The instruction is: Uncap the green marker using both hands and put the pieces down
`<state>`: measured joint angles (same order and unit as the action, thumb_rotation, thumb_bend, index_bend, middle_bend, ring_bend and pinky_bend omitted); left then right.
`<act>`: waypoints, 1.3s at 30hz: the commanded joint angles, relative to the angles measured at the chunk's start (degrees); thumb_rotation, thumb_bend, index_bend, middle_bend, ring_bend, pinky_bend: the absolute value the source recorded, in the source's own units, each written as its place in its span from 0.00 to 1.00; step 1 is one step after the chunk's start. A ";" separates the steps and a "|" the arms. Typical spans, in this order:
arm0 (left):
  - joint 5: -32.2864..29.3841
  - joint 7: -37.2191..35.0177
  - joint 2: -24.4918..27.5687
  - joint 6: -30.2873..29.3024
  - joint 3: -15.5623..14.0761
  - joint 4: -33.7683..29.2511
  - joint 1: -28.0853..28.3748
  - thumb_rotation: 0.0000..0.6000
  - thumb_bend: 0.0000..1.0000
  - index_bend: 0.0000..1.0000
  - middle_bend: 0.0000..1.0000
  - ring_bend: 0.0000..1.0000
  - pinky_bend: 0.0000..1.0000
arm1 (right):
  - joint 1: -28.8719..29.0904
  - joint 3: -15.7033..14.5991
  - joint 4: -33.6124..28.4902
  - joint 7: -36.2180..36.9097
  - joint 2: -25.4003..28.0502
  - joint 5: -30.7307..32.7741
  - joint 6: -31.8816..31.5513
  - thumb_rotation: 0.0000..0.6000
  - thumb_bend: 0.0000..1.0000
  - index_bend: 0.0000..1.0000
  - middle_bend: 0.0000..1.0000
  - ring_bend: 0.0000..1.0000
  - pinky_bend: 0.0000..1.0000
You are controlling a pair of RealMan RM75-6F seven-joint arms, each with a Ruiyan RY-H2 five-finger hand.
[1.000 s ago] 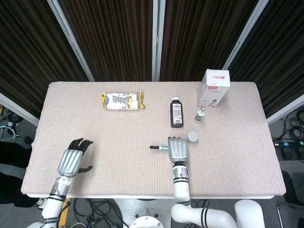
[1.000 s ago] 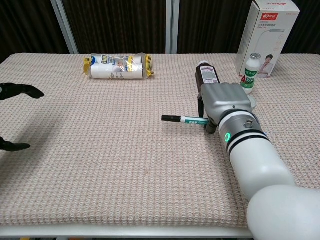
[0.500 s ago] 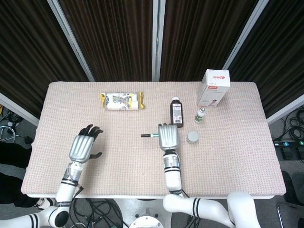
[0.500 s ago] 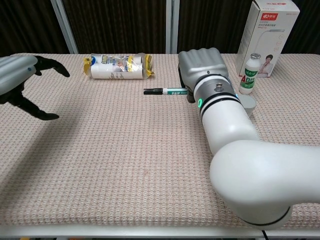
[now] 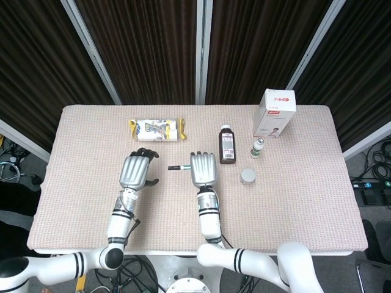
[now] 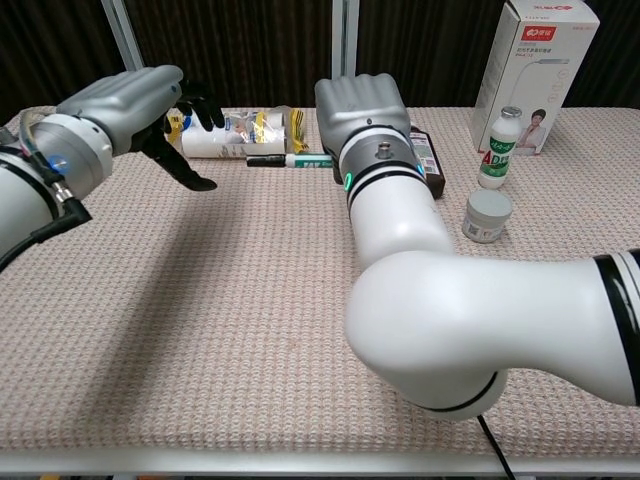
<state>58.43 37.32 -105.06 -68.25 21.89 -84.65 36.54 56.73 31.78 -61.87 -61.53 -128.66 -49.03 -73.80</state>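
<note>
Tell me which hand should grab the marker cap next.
Left hand: it is open, empty and level with the black cap end of the green marker, which points toward it. The right hand already holds the barrel.

Table, beige woven cover. Far edge: snack packet left of centre; white box upright toward far right corner. Nearer centre: dark bottle lying flat, small white bottle upright, round jar.
</note>
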 commanded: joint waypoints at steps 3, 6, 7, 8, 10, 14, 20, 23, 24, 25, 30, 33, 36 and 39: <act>-1.03 0.58 -1.63 -0.98 0.52 1.11 1.75 1.00 0.06 0.38 0.35 0.25 0.36 | 1.36 0.51 1.34 0.99 -0.65 0.13 0.67 1.00 0.29 0.65 0.65 0.57 0.64; -1.69 0.56 -2.17 -0.93 0.36 1.58 2.49 1.00 0.06 0.39 0.36 0.26 0.37 | 2.35 0.90 2.31 1.48 -0.98 0.02 0.87 1.00 0.29 0.66 0.65 0.57 0.64; -1.79 0.51 -2.33 -1.00 0.29 1.76 2.68 1.00 0.06 0.40 0.36 0.27 0.37 | 2.69 1.10 2.63 1.53 -1.08 0.10 0.99 1.00 0.29 0.66 0.65 0.57 0.64; -1.75 0.41 -2.60 -1.26 0.16 2.05 2.89 1.00 0.06 0.40 0.37 0.27 0.37 | 3.19 1.40 3.06 1.52 -1.22 0.26 1.23 1.00 0.29 0.66 0.65 0.57 0.64; -1.31 0.37 -3.15 -1.91 -0.19 2.73 3.28 1.00 0.08 0.43 0.40 0.30 0.40 | 3.99 1.72 3.51 1.58 -1.35 0.71 1.60 1.00 0.29 0.66 0.65 0.57 0.64; -1.87 0.74 -3.60 -2.57 -0.29 3.74 3.73 1.00 0.12 0.46 0.42 0.32 0.42 | 5.25 1.46 3.72 2.15 -1.35 1.87 1.80 1.00 0.29 0.66 0.65 0.57 0.64; -3.60 0.62 -3.30 -2.66 -0.12 4.13 3.93 1.00 0.23 0.47 0.43 0.33 0.43 | 6.80 0.54 3.77 3.60 -1.35 3.41 1.28 1.00 0.29 0.66 0.65 0.57 0.64; -4.14 0.30 -3.11 -2.60 -0.33 4.27 3.91 1.00 0.23 0.47 0.43 0.33 0.43 | 7.50 0.42 3.98 4.22 -1.35 4.03 0.98 1.00 0.29 0.66 0.65 0.57 0.64; -4.33 0.17 -3.08 -2.58 -0.39 4.35 3.90 1.00 0.23 0.47 0.43 0.33 0.43 | 7.67 0.31 4.05 4.33 -1.35 4.16 0.86 1.00 0.29 0.66 0.65 0.57 0.64; -4.52 0.03 -3.08 -2.57 -0.44 4.43 3.87 1.00 0.23 0.47 0.43 0.33 0.43 | 7.80 0.18 4.10 4.43 -1.35 4.32 0.77 1.00 0.29 0.66 0.65 0.57 0.64; -5.11 -0.71 -3.07 -2.60 -0.98 4.92 3.74 1.00 0.23 0.48 0.44 0.35 0.45 | 8.35 -0.19 4.64 4.56 -1.35 5.16 0.55 1.00 0.29 0.66 0.65 0.57 0.64; -5.59 -1.21 -3.14 -2.35 -1.14 5.34 3.74 1.00 0.24 0.49 0.45 0.37 0.46 | 8.61 -0.43 4.73 4.78 -1.35 5.36 0.46 1.00 0.29 0.66 0.65 0.57 0.64; -5.77 -1.61 -3.19 -2.26 -1.14 5.60 3.92 1.00 0.24 0.50 0.46 0.38 0.46 | 8.90 -0.66 4.91 4.77 -1.35 5.62 0.45 1.00 0.29 0.66 0.65 0.57 0.64; -5.58 -2.11 -3.17 -2.34 -1.16 5.78 4.08 1.00 0.25 0.50 0.46 0.38 0.47 | 9.28 -0.70 5.25 4.78 -1.35 6.01 0.67 1.00 0.29 0.66 0.65 0.57 0.64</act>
<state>52.81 35.25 -108.24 -70.57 20.74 -78.89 40.58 65.98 31.09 -56.65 -56.74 -130.00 -43.05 -73.16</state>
